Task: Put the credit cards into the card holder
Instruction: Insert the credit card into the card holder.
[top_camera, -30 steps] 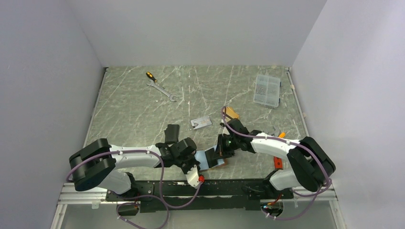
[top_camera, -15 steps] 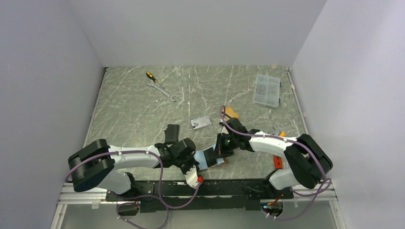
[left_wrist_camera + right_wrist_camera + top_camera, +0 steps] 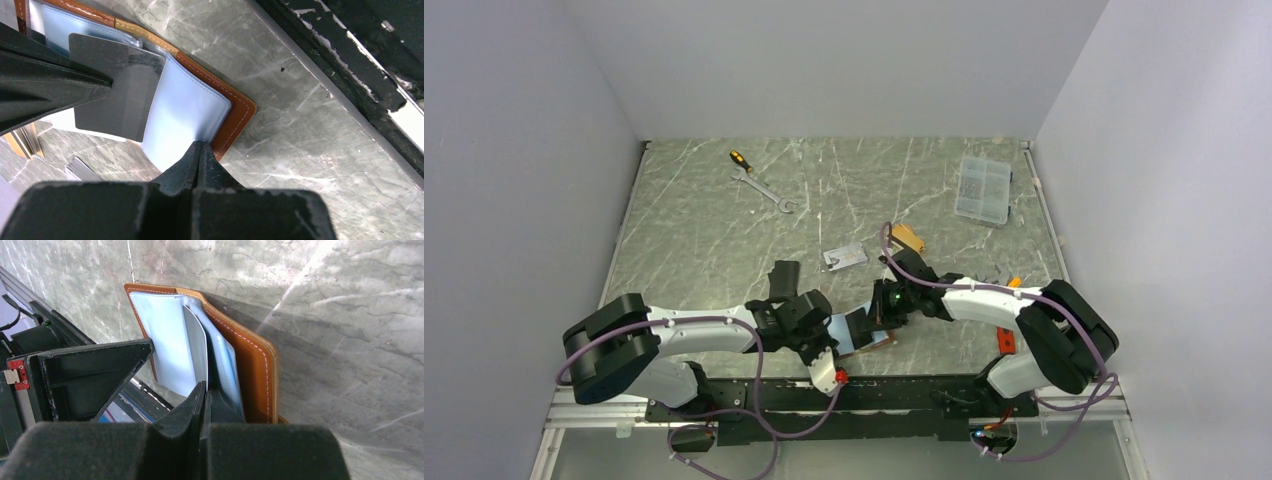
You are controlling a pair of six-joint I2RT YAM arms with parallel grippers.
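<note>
Right pincer [image 3: 205, 386] leftward, tight on card [image 3: 196, 347]

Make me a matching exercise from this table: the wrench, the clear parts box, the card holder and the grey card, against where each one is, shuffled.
Things:
1. wrench
2. clear parts box
3. card holder
4. grey card

Places:
A. far right part of the table
B. pinched in the right gripper
C. far left part of the table
D. lying open at the table's near edge

Pairs: 1-C, 2-A, 3-D, 4-B
</note>
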